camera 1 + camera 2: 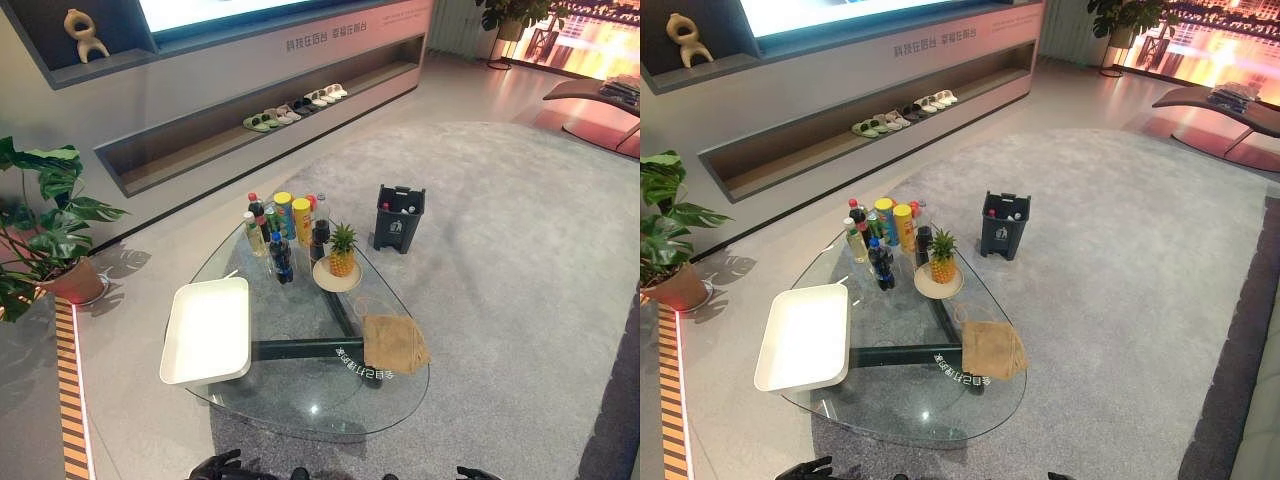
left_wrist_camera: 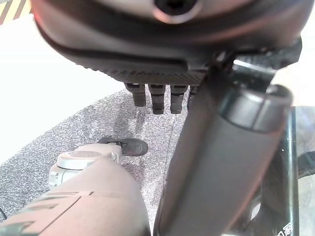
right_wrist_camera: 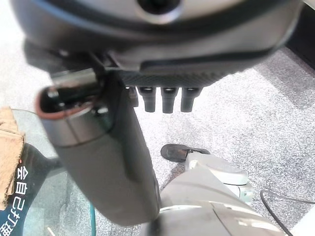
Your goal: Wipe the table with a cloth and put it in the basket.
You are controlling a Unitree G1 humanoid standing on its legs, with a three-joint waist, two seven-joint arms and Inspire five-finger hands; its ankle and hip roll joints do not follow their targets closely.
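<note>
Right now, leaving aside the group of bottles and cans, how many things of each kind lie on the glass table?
Tray: 1
Cloth: 1
Pineapple: 1
Plate: 1
Total: 4
</note>
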